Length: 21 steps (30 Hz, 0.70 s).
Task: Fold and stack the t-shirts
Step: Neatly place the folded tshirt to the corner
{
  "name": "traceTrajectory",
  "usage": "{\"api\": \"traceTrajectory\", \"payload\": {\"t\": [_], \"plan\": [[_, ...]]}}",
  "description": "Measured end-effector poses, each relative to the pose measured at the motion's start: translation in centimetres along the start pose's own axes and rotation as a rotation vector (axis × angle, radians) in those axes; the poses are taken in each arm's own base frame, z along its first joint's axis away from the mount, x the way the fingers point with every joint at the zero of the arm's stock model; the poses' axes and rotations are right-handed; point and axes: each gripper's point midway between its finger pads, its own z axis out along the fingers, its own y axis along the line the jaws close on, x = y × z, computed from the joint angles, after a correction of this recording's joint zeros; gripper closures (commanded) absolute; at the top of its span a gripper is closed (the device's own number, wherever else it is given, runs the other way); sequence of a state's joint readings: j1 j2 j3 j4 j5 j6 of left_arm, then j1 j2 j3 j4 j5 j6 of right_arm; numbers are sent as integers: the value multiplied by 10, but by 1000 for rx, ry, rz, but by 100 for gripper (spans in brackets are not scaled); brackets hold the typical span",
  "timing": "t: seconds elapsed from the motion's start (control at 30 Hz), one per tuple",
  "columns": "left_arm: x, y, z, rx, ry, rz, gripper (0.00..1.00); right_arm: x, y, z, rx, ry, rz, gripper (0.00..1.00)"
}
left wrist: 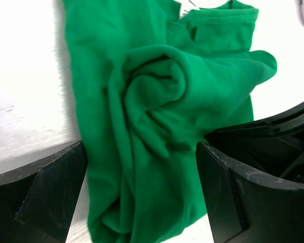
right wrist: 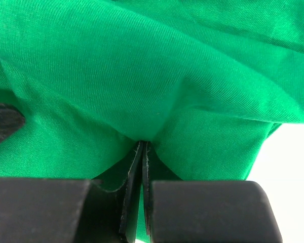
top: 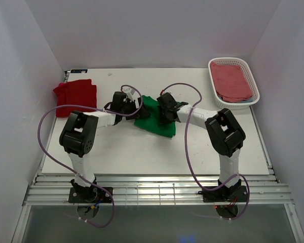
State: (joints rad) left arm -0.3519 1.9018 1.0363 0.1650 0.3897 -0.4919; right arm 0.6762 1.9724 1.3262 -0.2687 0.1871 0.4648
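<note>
Green t-shirt [right wrist: 152, 76] cloth sits pinched tight in my right gripper [right wrist: 143, 152]; my left gripper [left wrist: 142, 172] straddles its crumpled bulk, jaws wide. It lies bunched on the worktop [top: 142, 152], well left of the white basket [top: 255, 86]. Folding is only starting, I judge; next it needs spreading flat.

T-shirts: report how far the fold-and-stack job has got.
Done: the red t-shirt looks folded at the far left of the table. In hand: the green t-shirt lies bunched mid-table; the right end effector is pinched shut on a fold of it, the left end effector open astride it. To do: finish folding the green one, then stack the two.
</note>
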Motion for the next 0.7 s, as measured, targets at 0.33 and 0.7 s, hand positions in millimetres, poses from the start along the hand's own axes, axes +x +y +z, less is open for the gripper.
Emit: {"api": "traceTrajectory", "payload": {"t": [0.33, 0.7], "plan": [[18, -40, 20, 104, 8, 26, 5, 1, -1, -1, 3, 4, -1, 92], [39, -36, 30, 100, 41, -23, 95, 8, -7, -8, 15, 15, -1, 74]]}}
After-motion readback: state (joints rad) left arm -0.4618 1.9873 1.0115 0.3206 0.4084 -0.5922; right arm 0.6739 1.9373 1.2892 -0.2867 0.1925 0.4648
